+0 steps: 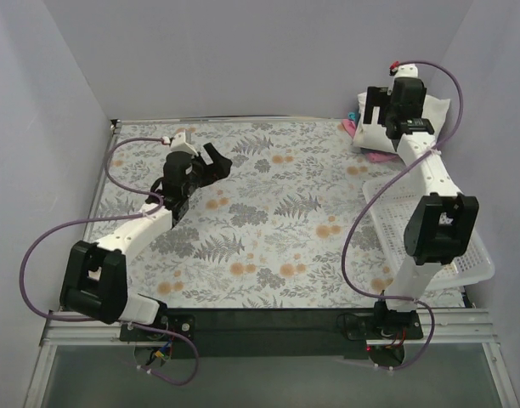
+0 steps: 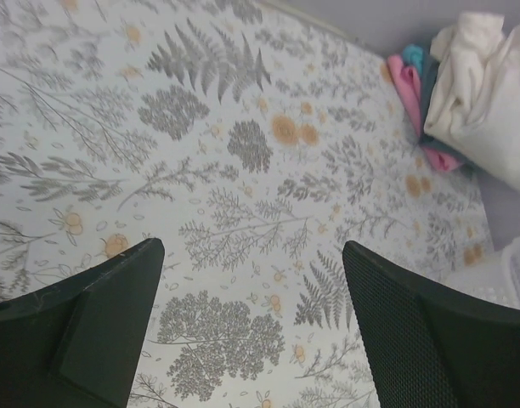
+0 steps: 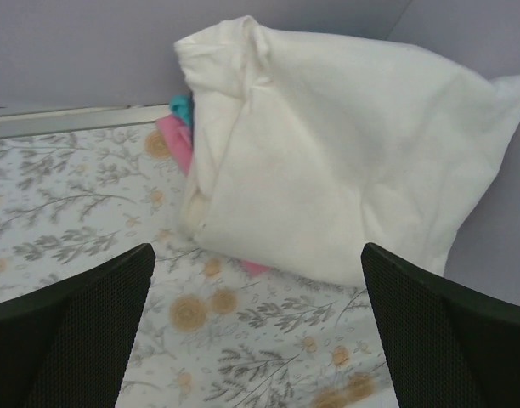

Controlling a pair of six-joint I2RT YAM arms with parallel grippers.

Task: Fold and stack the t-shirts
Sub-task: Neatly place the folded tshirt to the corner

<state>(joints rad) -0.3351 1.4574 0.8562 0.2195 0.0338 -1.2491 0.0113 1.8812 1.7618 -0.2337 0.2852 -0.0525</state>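
The cream-white soft cloth t-shirt (image 3: 328, 170) lies folded but puffy on top of a pink folded shirt (image 3: 172, 140) and a teal folded shirt (image 3: 183, 106), in the far right corner of the floral-printed surface (image 1: 277, 221). It looks light, limp and quick to unfold, so a pinch through a folded edge seems safest. The right end effector (image 3: 257, 251) hovers just before it, jaws wide and empty. The left end effector (image 2: 251, 248), well apart over bare surface, is likewise open and empty. A white plastic lattice basket (image 1: 472, 263) sits along the right edge, clear of the approach.

White arms (image 1: 137, 229), black joints (image 1: 94, 280), purple cables (image 1: 24, 272).
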